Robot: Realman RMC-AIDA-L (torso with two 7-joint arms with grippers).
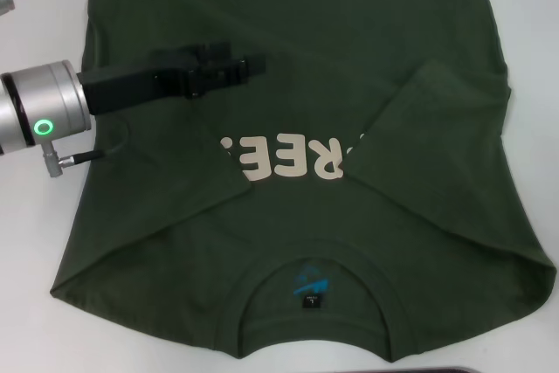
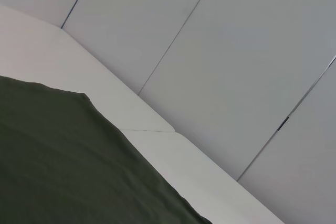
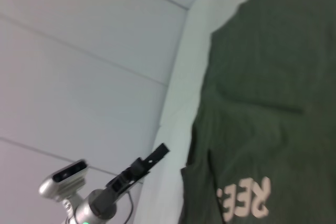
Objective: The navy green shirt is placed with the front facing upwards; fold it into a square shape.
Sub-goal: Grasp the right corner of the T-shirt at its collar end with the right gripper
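I see the navy green shirt (image 1: 306,85) spread across the table, both sleeves folded inward. My left gripper (image 1: 249,65) hovers above its left half, fingers apart, empty. Descending blindly could ruck the folded sleeve

Head overhead; wrists oblique, shirt (image 1: 297,242) shared

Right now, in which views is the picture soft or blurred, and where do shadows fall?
Head view: sharp; the left gripper casts a faint shadow on the navy green shirt. Left wrist view: shirt cloth looks soft, evenly lit. Right wrist view: blurred overall, cream letters smeared.
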